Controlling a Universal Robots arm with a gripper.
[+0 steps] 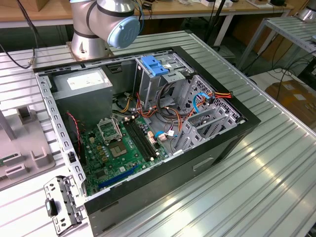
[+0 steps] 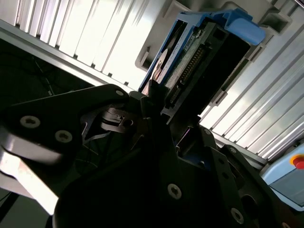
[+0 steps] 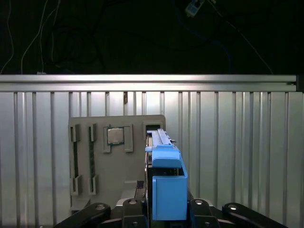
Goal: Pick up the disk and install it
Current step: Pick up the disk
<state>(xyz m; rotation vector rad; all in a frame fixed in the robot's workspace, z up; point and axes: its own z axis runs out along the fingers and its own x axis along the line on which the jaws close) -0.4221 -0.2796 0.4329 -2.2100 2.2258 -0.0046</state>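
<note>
1. Presently noted the disk (image 3: 164,183) edge-on in the first wrist view, blue carrier rail toward the camera, pinched on both flanks by the jaws. Judged them closed and gripping it.
2. Placed it over the grey fixture tray (image 3: 90,124), just beside a dark slot in that tray. Could not tell whether lifted clear of the slot or seated in it.
3. Logged progress as early: grasp made, install not yet done, going by the disk's place at the tray and not inside the open computer case (image 1: 217,148) with its drive cage (image 1: 207,116).
4. Got from the first wrist view alone: processor chip (image 3: 114,136) and memory sticks (image 3: 76,159) parked in the tray near the disk, ribbed worktop (image 3: 237,142) beneath.
5. Got from the second wrist view alone: the disk's connector row (image 2: 190,66) between the blue rails, one black finger (image 2: 142,102) against its edge, and a red button (image 2: 298,162) off to one side.
6. Got from the exterior view alone: arm (image 1: 108,19) base behind the case, green motherboard (image 1: 118,148), grey power supply (image 1: 84,81), light-blue bracket (image 1: 154,65) atop the bays, and loose cable bundles around the cage.
</note>
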